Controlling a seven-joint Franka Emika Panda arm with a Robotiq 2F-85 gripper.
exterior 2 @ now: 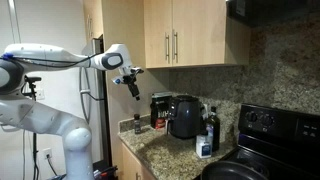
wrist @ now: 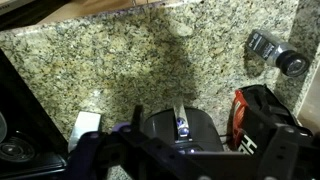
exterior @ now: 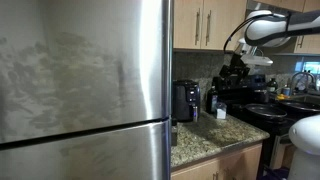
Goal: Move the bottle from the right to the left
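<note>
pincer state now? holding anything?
Pincer: open, holding nothing, up in the air.

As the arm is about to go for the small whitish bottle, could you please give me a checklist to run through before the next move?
1. Gripper free: ok. In the wrist view it is open and holds nothing.
2. Bottle located and upright: ok. It stands on the counter beside the stove.
3. Gripper above the bottle: not ok. It hangs high over the counter's far end.
4. Room around the bottle: not ok. A dark bottle stands close behind it and a black appliance is nearby.
5. Free spot at the destination: cannot tell.
</note>
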